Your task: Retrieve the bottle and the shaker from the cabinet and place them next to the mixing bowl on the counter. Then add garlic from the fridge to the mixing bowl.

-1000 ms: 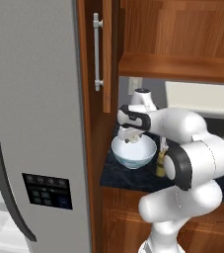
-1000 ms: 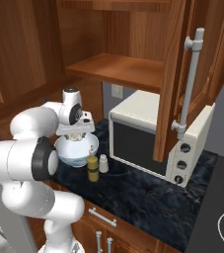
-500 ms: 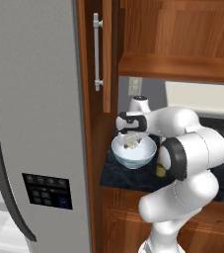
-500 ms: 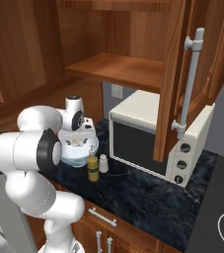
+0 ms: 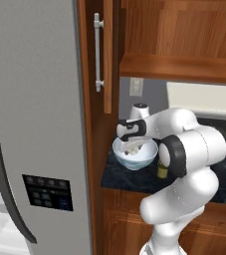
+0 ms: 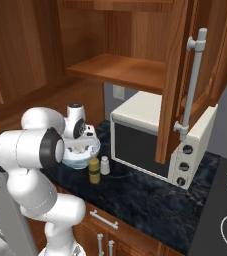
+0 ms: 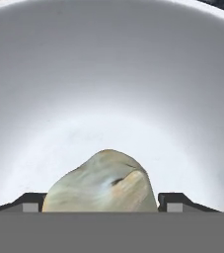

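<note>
Pale, lumpy garlic bulb point(image 7: 103, 182) sits between the gripper point(image 7: 101, 203)'s clamped jaws, low inside the white mixing bowl point(image 7: 108, 64); release should be gentle.

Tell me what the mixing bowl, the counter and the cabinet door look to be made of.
Mixing bowl: probably glazed ceramic, as it is white, smooth and softly shaded inside; plastic is possible. Counter: looks like polished stone, dark with pale mottled veining. Cabinet door: wood or wood veneer, a warm brown with visible grain, carrying a pale grey bar handle that looks like metal.
</note>
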Controlling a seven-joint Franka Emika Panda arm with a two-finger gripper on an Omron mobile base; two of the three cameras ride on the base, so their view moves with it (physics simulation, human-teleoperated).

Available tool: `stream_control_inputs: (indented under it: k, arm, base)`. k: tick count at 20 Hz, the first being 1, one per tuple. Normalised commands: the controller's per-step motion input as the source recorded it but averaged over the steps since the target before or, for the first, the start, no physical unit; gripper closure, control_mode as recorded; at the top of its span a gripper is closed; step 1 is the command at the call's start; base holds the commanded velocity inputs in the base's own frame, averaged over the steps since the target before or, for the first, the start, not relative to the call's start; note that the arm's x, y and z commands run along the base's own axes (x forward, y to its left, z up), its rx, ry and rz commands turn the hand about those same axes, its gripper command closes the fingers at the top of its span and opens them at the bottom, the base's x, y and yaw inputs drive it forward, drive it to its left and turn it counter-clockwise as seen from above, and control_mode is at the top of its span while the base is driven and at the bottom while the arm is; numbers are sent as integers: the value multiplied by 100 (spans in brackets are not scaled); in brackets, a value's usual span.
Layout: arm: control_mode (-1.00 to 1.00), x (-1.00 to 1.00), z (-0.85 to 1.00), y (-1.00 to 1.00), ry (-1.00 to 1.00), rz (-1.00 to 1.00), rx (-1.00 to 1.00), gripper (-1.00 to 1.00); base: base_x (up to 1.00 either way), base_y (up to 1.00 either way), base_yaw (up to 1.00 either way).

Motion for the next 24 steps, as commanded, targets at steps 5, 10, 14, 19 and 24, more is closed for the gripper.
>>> stream_control_inputs:
  k: [5,10,14,19,24]
  arm:
    - [-100,0,-10,0,0,0,0,100]
    - [-100,0,-18,0,0,0,0,100]
    - [-100,0,0,0,0,0,0,100]
    - [-100,0,0,0,0,0,0,-100]
    - [-100,-7,13,0,0,0,0,-100]
  base:
    - [0,0,0]
    - [0,0,0]
    - [0,0,0]
    - [0,0,0]
    - [0,0,0]
